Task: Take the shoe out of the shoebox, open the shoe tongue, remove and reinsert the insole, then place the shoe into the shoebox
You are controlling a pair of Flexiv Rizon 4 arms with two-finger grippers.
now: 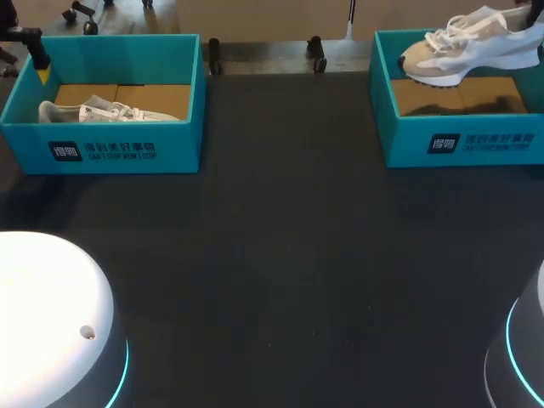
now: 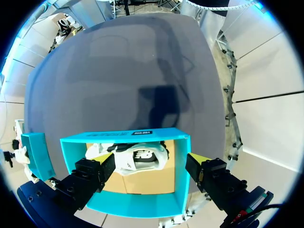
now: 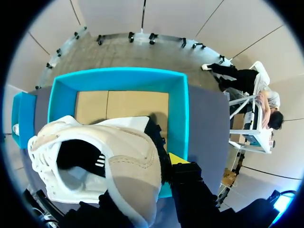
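Right claw clamps the heel of a white-and-beige mesh sneaker, held aloft over the open teal cardboard shoebox at the table's right. Left claw hangs empty, fingers spread wide, above a second white sneaker lying in a matching teal box. The lift-out step appears under way. Next likely comes setting the shoe on the dark tabletop to open its tongue.

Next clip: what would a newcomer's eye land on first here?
A white and beige shoe hangs in the right gripper above the right shoebox. In the left shoebox a second white shoe lies, with the left gripper over it, fingers open.
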